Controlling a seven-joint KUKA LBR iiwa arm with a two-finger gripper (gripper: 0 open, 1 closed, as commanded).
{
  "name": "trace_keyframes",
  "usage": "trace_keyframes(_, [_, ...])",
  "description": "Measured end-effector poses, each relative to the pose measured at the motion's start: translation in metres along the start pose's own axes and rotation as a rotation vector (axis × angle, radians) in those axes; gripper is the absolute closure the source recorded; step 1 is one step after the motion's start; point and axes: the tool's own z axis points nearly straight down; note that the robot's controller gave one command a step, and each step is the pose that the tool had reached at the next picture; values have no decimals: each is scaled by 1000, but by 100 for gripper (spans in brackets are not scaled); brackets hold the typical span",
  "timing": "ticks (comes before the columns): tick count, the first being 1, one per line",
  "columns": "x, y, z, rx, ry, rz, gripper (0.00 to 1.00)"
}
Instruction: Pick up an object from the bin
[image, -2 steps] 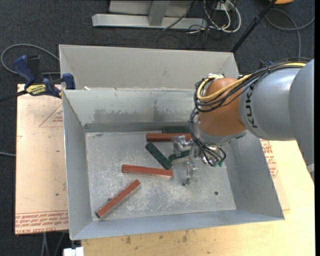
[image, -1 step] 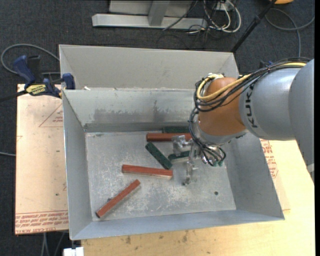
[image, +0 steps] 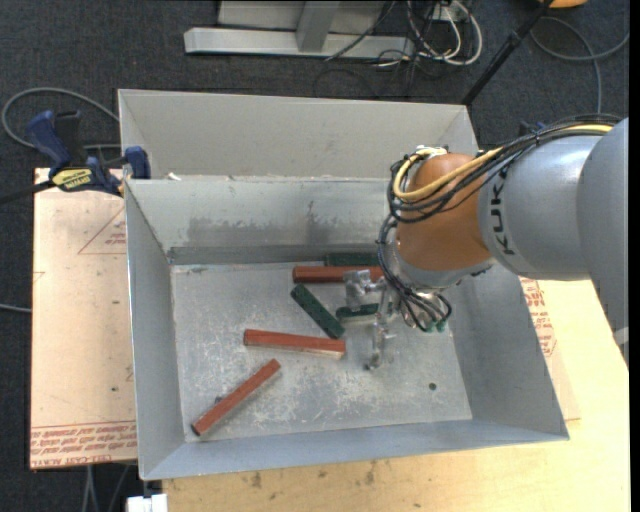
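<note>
The gripper (image: 376, 352) is low over the bin (image: 420, 400) floor, just beside the right end of a red stick (image: 295, 342). Nothing is lifted yet. Whether it is spread or closed cannot be told.

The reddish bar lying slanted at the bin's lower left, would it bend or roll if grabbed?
The reddish bar looks straight and flat-sided, so probably stiff and unlikely to roll. It lies flat on the bin floor, so it may slide when pushed.
</note>
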Motion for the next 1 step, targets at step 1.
trace_keyframes(1, [-1,0,-1,0,-1,0,100])
